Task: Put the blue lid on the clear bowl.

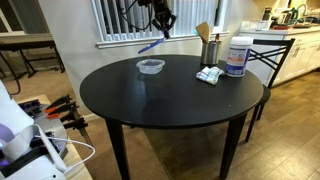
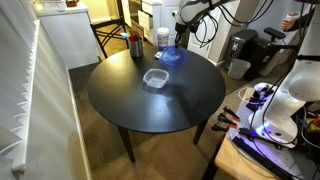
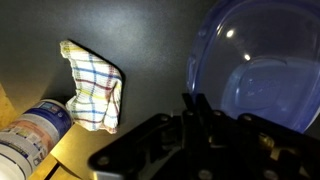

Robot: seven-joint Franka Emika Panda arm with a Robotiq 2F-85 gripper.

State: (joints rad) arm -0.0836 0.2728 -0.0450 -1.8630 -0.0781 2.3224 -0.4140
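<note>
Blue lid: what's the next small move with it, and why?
Probably carry the lid sideways until it hangs over the bowl. The pincer looks shut on the lid's edge, holding it in the air, tilted, and the open bowl sits apart from it, not beneath.

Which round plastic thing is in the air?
The thin blue lid, held by the gripper; the small clear bowl and white tub sit on the table.

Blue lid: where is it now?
In an exterior view the blue lid hangs tilted in the tool, above the far side of the table, a little in front of the clear bowl.
</note>
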